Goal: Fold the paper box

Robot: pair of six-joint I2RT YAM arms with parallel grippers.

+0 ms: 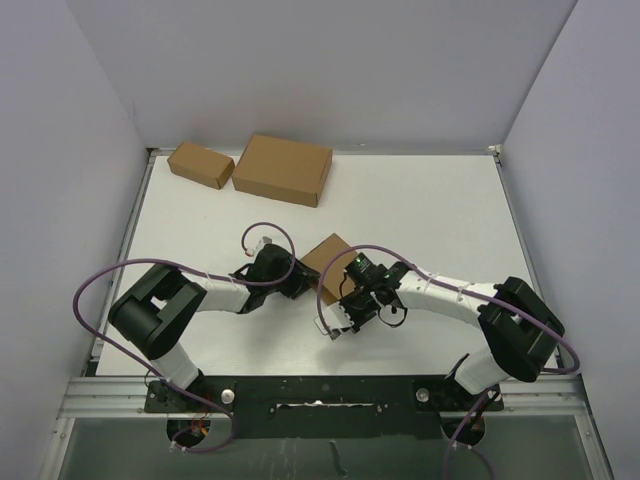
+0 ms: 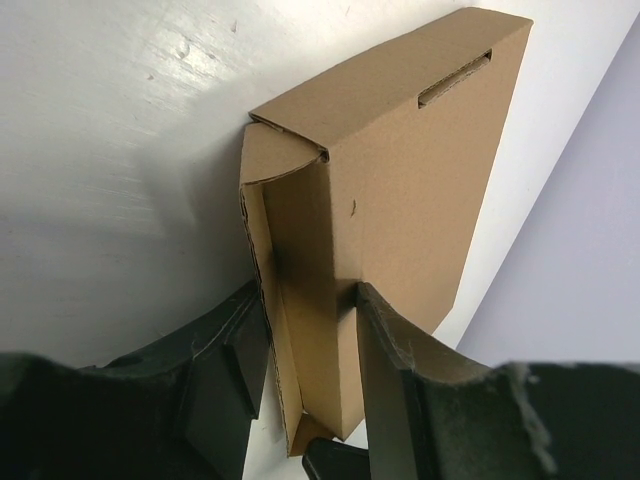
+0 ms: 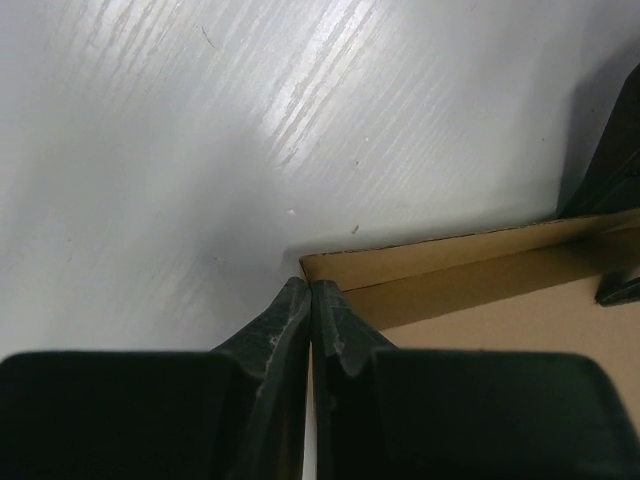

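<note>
1. Left gripper [image 2: 310,390] fingers apart, straddling one open-end wall of the paper box [image 2: 400,200].
2. Right gripper [image 3: 311,320] fingers pressed together at a box wall; can't tell if pinching it.
3. Box mid-worktop, toward near edge.
4. Two other boxes [image 1: 283,169] at far-left corner.

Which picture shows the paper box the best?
The left wrist view: the paper box fills it, showing its slot, curved flap and open side. The top view shows only a corner between the arms; the right wrist view shows one edge.
</note>
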